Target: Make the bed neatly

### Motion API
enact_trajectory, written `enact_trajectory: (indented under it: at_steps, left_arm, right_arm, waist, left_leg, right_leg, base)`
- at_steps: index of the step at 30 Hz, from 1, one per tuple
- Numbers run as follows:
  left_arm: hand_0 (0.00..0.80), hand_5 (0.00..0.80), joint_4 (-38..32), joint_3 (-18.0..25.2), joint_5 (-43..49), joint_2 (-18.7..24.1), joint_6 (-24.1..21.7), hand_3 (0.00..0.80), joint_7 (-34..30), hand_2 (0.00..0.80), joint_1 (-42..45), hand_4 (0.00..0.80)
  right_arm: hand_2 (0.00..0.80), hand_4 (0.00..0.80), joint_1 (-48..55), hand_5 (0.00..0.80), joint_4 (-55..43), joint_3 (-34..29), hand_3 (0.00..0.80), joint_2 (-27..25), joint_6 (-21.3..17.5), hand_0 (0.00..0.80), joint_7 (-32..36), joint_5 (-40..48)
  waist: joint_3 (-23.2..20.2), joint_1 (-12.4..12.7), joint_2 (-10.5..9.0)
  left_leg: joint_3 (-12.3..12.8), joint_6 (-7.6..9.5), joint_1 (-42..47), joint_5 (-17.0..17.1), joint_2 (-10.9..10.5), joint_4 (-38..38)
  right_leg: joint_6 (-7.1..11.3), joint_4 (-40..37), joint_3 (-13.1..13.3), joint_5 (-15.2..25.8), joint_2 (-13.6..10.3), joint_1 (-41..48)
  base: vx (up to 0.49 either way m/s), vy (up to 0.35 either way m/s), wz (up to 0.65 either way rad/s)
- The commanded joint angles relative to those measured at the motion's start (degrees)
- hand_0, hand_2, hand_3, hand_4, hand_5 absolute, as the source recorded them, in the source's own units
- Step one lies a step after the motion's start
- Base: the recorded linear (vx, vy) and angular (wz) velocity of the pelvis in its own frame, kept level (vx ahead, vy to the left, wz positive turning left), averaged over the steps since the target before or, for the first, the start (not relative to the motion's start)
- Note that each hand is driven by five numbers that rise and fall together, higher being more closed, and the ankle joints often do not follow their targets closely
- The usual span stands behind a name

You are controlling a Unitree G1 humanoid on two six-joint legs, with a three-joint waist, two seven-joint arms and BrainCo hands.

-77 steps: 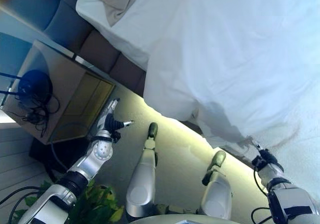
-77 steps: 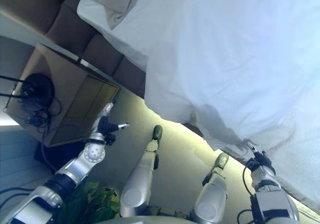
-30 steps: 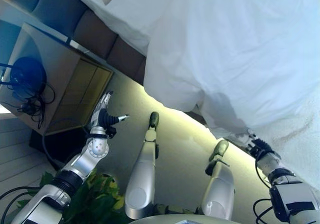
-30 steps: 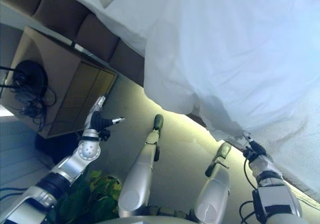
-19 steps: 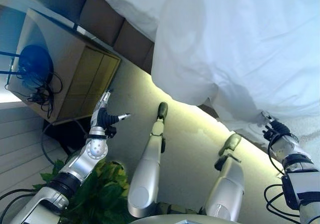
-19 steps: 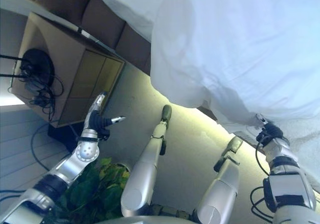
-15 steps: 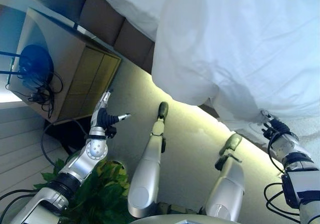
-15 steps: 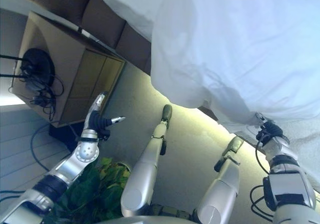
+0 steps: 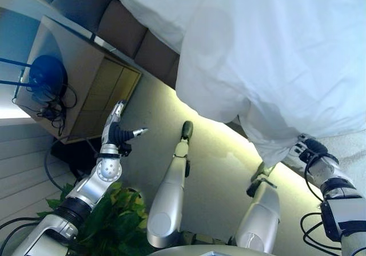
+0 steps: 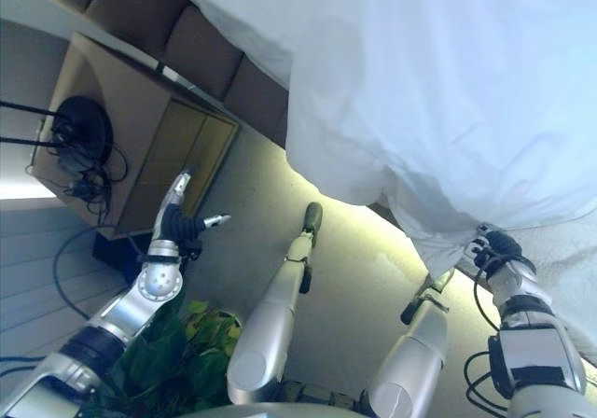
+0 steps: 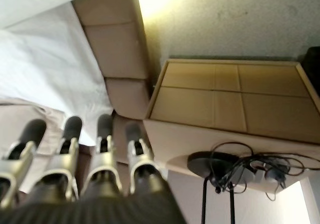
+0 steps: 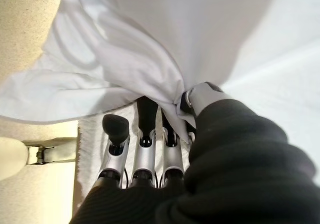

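A white duvet covers the bed and hangs over its near side in a loose fold. My right hand is at the lower right, at that hanging edge. In the right wrist view its thumb and fingers pinch a bunched bit of the duvet. My left hand hovers at the lower left, off the bed and over the floor in front of the nightstand. Its fingers are straight and hold nothing.
A brown padded headboard runs along the upper left beside the white sheet. A wooden nightstand stands on the left with a dark lamp base and tangled cables. A green plant sits at the lower left.
The whole view has shifted, so the camera moved. My right hand has closed on the duvet edge, and the fold beside it hangs lower. The left arm holds the same pose.
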Motion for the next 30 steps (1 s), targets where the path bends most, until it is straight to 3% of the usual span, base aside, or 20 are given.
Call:
enact_trajectory:
  at_steps: [1, 9, 16, 24, 28, 30]
  left_arm:
    - [0.000, 0.000, -0.13, 1.00, -0.36, -0.28, -1.98, 0.000, 2.39, 0.000, -1.54, 0.000]
    - [0.000, 0.000, 2.56, 0.77, -0.16, -1.83, -0.67, 0.000, 2.96, 0.000, -1.13, 0.000]
    - [0.000, 0.000, 4.46, 1.34, -0.79, -3.37, -0.74, 0.000, 4.18, 0.000, 0.99, 0.000]
    - [0.000, 0.000, 6.77, 1.38, -0.95, -5.74, -0.78, 0.000, 5.13, 0.000, 1.35, 0.000]
    - [0.000, 0.000, 7.32, 0.60, -0.81, -6.80, -1.01, 0.000, 5.26, 0.000, 1.51, 0.000]
    - [0.000, 0.000, 7.27, 0.07, -0.71, -7.28, -0.82, 0.000, 5.56, 0.000, 1.25, 0.000]
  right_arm:
    - [0.800, 0.800, 4.63, 0.800, 2.73, -2.03, 0.800, 1.16, 0.99, 0.800, -0.07, -1.44]
    - [0.800, 0.800, 13.03, 0.800, 8.84, -2.25, 0.800, 5.32, 2.71, 0.800, 2.97, -5.19]
    - [0.800, 0.800, 21.37, 0.800, 12.51, -2.52, 0.800, 8.87, 5.10, 0.800, 4.99, -10.47]
    - [0.800, 0.800, 23.75, 0.800, 12.74, -1.69, 0.800, 10.31, 8.57, 0.800, 6.23, -15.72]
    - [0.800, 0.800, 22.85, 0.800, 12.26, -0.58, 0.800, 10.94, 9.02, 0.800, 1.33, -16.42]
    - [0.000, 0.000, 21.42, 0.000, 11.77, 0.17, 0.000, 10.85, 8.57, 0.000, -2.19, -15.81]
  waist:
    - [-0.38, -0.13, -2.05]
    - [-2.48, -1.87, -5.33]
    - [-4.45, -3.47, -7.01]
    - [-4.73, -4.55, -6.75]
    - [-4.60, -4.42, -6.13]
    - [-4.63, -4.40, -5.90]
  left_leg:
    - [3.00, 2.14, 1.52, -2.61, 0.77, 1.28]
    - [3.07, 1.67, 6.27, -4.50, 2.39, 0.85]
    - [3.97, 1.56, 11.22, -5.76, 3.48, -0.55]
    - [4.06, 1.96, 13.14, -5.85, 3.41, -1.56]
    - [4.11, 2.19, 13.89, -6.00, 3.13, -2.00]
    - [4.04, 2.31, 13.70, -5.67, 2.91, -2.06]
  right_leg:
    - [-0.96, -5.90, -0.46, 10.39, 3.27, -4.17]
    - [-1.39, -8.31, -0.69, 10.17, 5.74, 1.10]
    - [-1.75, -10.54, 0.11, 9.84, 7.02, 5.74]
    - [-2.39, -11.58, 0.67, 9.52, 7.49, 7.80]
    - [-2.71, -12.06, 0.50, 9.26, 7.56, 8.74]
    - [-2.92, -12.32, 0.40, 9.61, 7.40, 8.71]
  base:
    - [0.035, -0.026, 0.01]
    - [0.045, -0.018, -0.05]
    - [0.050, 0.036, 0.00]
    - [0.015, 0.038, -0.05]
    - [0.017, 0.033, 0.04]
    - [0.014, 0.029, 0.05]
